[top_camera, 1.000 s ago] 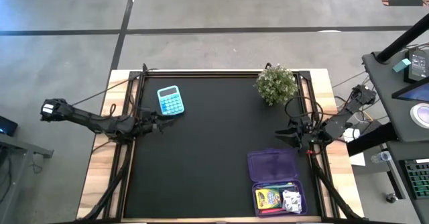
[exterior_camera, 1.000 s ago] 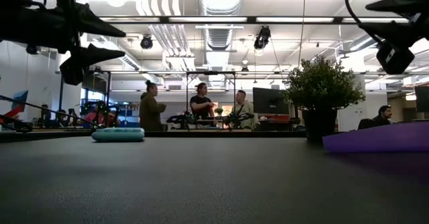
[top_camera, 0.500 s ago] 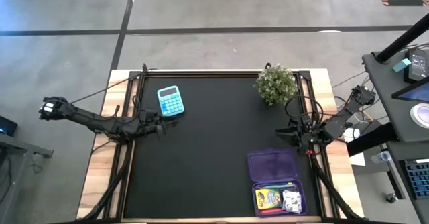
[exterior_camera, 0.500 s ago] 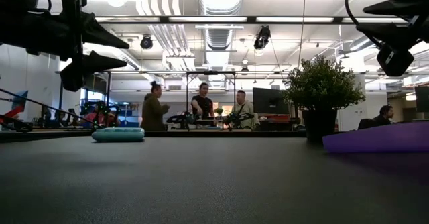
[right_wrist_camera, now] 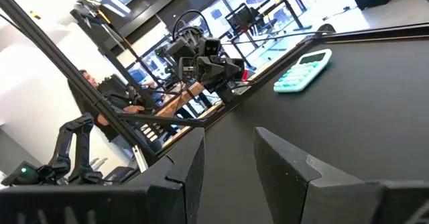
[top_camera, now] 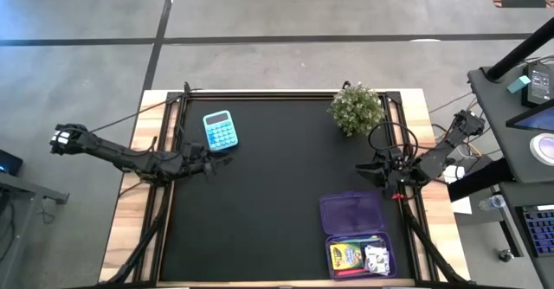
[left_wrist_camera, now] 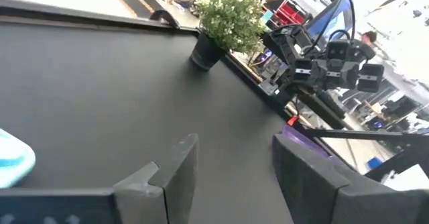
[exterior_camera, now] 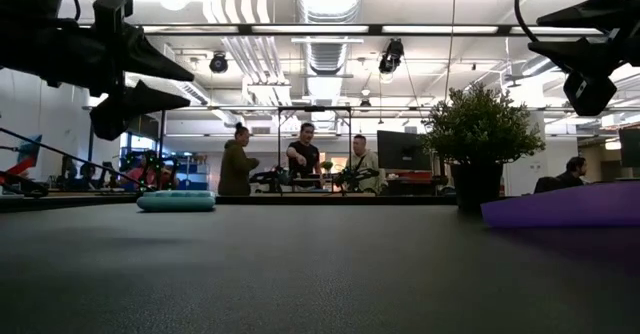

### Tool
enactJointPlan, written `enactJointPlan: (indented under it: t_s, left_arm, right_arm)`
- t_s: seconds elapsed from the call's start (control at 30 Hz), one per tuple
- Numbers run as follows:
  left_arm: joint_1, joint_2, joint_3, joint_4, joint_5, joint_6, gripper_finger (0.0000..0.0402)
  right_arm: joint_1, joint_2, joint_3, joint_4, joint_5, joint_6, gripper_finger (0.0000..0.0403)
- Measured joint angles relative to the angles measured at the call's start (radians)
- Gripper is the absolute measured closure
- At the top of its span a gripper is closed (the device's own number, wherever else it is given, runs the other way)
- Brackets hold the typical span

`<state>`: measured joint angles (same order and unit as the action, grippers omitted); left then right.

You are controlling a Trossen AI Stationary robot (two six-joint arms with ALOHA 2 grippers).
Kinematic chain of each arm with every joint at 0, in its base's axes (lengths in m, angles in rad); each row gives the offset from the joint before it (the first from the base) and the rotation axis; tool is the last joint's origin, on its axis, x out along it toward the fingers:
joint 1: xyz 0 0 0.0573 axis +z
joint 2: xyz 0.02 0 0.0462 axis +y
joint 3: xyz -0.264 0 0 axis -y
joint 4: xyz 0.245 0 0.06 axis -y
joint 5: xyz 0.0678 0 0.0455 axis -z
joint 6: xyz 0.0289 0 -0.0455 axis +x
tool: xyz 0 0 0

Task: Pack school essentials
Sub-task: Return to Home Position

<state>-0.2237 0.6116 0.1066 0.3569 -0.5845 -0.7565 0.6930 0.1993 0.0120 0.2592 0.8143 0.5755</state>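
My left hand (left_wrist_camera: 238, 150) hangs above the black table (top_camera: 277, 202) at about 9 o'clock, near the left edge. Its two fingers are spread apart and there is nothing between them. A blue calculator (top_camera: 219, 130) lies close by at about 11 o'clock. My right hand (right_wrist_camera: 231, 140) hangs at about 3 o'clock, by the right edge. Its fingers are spread apart too, and it holds nothing. A bushy green plant (top_camera: 356, 109) stands in its pot at about 1 o'clock. The purple case (top_camera: 352, 213) lies open at about 5 o'clock, near the front right corner, just in front of my right hand. In the half by the front edge sits the yellow-green crayon box (top_camera: 344, 256), with a white packet (top_camera: 377, 259) right beside it. Some thin coloured things lie along them, but they are too small for me to tell what they are.
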Motion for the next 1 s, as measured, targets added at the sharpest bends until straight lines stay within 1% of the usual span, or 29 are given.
enactJointPlan:
  t_s: [0.13,0.2,0.27,0.4,0.53,0.67,0.77,0.93,1.0]
  left_arm:
    - [0.000,0.008,0.000,0.002,0.039,-0.077,0.0228]
    - [0.000,0.008,0.000,0.006,0.071,-0.076,0.0228]
    - [0.000,0.007,0.000,0.018,0.129,-0.062,0.0228]
    - [0.000,0.003,0.000,0.082,0.253,0.017,0.0228]
    - [0.000,0.002,0.000,0.169,0.352,0.153,0.0228]
    - [0.000,0.002,0.001,0.197,0.461,0.280,0.0228]
    - [0.000,0.000,0.001,0.196,0.487,0.335,0.0228]
    - [0.000,-0.003,0.001,0.194,0.493,0.377,0.0228]
    - [0.000,-0.017,-0.011,0.220,0.493,0.391,0.0228]
  right_arm:
    - [0.000,0.000,0.000,0.000,-0.001,0.000,0.0284]
    - [0.000,0.000,0.000,0.000,-0.001,0.000,0.0284]
    - [0.000,0.000,0.000,0.000,-0.001,0.000,0.0284]
    - [0.000,0.000,-0.001,0.000,-0.001,0.000,0.0284]
    - [0.000,0.000,-0.001,0.000,-0.001,0.000,0.0284]
    - [0.000,0.000,-0.001,0.000,-0.002,0.000,0.0284]
    - [0.000,0.000,-0.001,0.000,-0.001,0.000,0.0284]
    - [0.000,0.000,-0.001,0.000,-0.001,0.000,0.0284]
    - [0.000,0.000,-0.001,0.000,-0.001,0.000,0.0284]
